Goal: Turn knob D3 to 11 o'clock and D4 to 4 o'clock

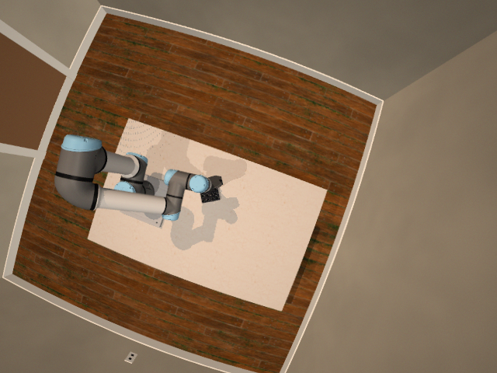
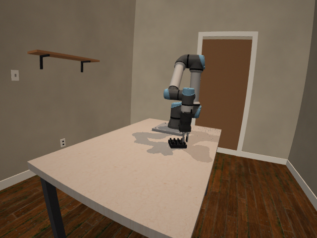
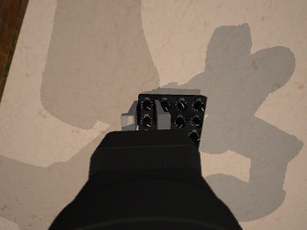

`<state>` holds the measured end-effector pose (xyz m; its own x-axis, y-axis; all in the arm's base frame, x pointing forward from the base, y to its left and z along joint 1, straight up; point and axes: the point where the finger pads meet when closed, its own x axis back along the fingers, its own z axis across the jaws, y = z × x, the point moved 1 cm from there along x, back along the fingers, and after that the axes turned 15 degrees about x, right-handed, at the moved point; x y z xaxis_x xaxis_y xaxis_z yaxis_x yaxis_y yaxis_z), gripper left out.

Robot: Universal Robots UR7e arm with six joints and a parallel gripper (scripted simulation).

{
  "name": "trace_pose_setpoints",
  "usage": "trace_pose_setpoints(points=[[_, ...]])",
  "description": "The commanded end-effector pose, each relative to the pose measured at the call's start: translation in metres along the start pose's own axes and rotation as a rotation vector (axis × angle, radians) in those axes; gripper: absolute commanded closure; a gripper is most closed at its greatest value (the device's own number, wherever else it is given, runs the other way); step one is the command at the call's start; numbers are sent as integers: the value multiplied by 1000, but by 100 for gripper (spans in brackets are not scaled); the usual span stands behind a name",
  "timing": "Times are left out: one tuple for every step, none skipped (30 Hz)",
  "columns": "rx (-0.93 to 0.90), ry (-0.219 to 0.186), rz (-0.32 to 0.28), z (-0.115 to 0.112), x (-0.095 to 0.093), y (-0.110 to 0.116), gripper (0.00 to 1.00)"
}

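The box [image 1: 210,196] [image 2: 178,146] [image 3: 163,97] is seated on the table [image 1: 256,241] [image 2: 115,169] [image 3: 182,14], near the base plate [image 1: 161,227] [image 2: 153,129]. Several knobs are hidden by the gripper [image 1: 220,180] [image 2: 184,141] [image 3: 145,121], which is pointed downward over one edge. Its fingers are held partly apart; whether a knob is clamped cannot be told.

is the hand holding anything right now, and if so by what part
Can't be told: the fingers of the hand stand apart at the knob box, but the housing hides whether they grip a knob.
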<state>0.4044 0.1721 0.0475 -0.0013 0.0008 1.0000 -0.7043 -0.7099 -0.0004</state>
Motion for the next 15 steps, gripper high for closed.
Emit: trace_pose_setpoints(points=[[-1,-4,-3,-1,-6,1,54],[-1,-4,-3,-1,-6,1,54],[-1,-4,-3,-1,-7,1,54],[-1,-4,-3,-1,-8,1,54],[-1,-4,-3,-1,-9,2,54],[-1,-4,-3,-1,-10,2,54],[-1,-4,-3,-1,-10,2,54],[-1,-4,-3,-1,-11,2,54],[-1,-4,-3,-1,-12,2,54],[-1,-4,-3,-1,-12,2,54],[-1,-4,-3,-1,-13,2,54],[-1,-4,-3,-1,-13,2,54],[-1,-4,-3,-1,-14,2,54],[-1,-4,-3,-1,-14,2,54],[-1,-4,-3,-1,-14,2,54]])
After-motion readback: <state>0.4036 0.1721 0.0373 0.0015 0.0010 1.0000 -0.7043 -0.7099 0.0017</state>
